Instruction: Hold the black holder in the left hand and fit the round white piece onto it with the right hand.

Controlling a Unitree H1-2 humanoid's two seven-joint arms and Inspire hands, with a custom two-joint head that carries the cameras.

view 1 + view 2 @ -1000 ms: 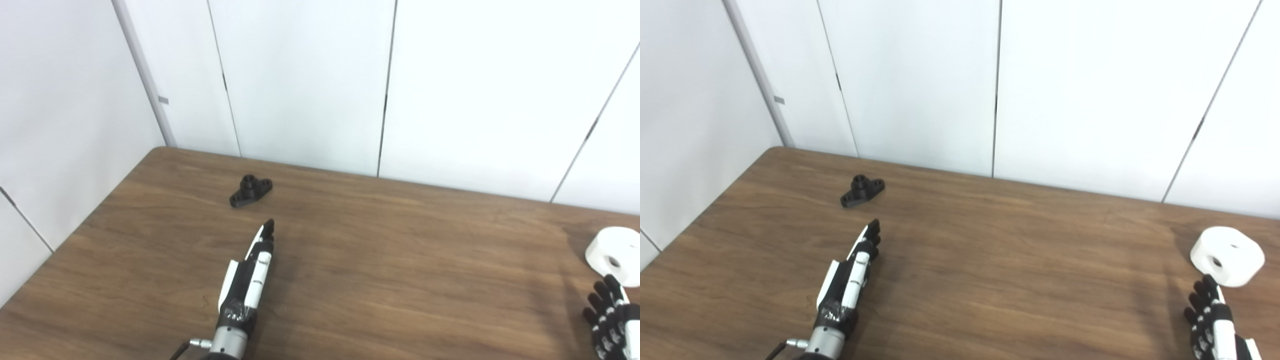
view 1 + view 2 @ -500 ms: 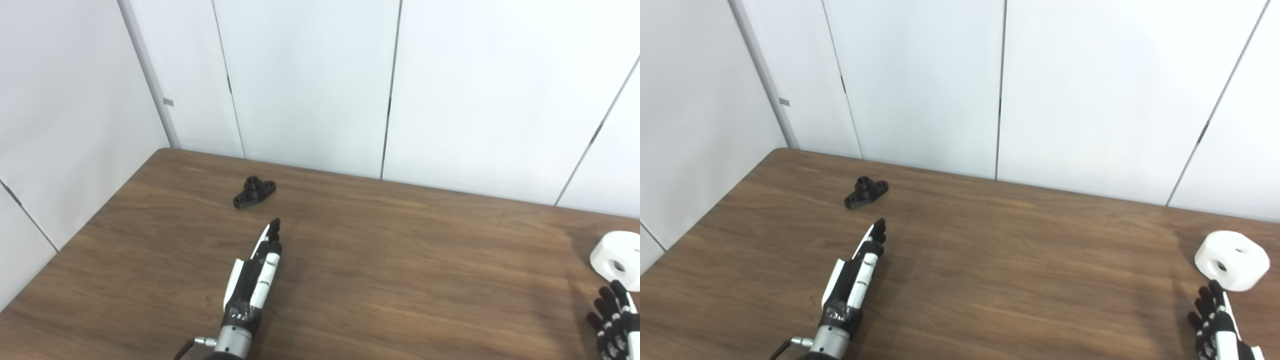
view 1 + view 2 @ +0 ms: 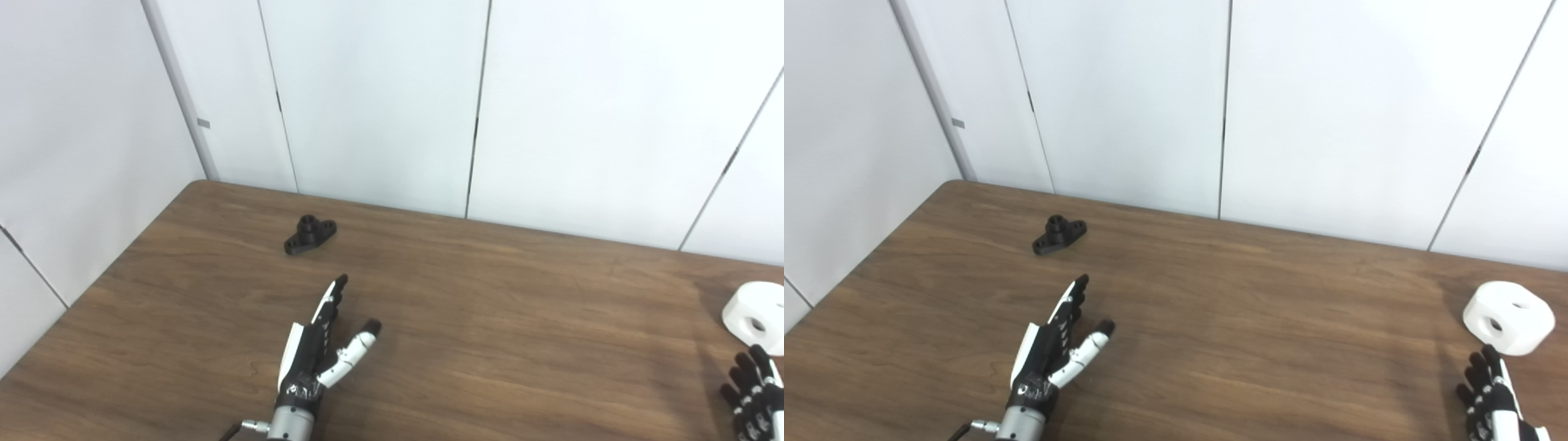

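Nothing's been picked up yet. The black holder (image 3: 310, 234) is sitting flat on the counter (image 3: 490, 318), up toward the back-left corner, with its little raised collar pointing up. The left robot hand (image 3: 323, 343) is short of the holder, fingers stretched out toward it and thumb splayed off to the side, so wide open and holding nothing. Way off to the right of the holder, close to the counter's right edge, is the round white piece (image 3: 1508, 317), with the right robot hand (image 3: 1488, 392) just in front of it, fingers spread and empty, not touching it as far as I can tell.

What I'd worry about: that holder is small, low and flat, so if the fingers come in level with the counter they'll probably just shove it toward the wall instead of getting around it. Pinching the collar looks like the easy grab, but I'd guess that's exactly where the white piece has to seat, so gripping there could block the fit. On the other side, the white piece sits so near the edge that a clumsy nudge could push it off.
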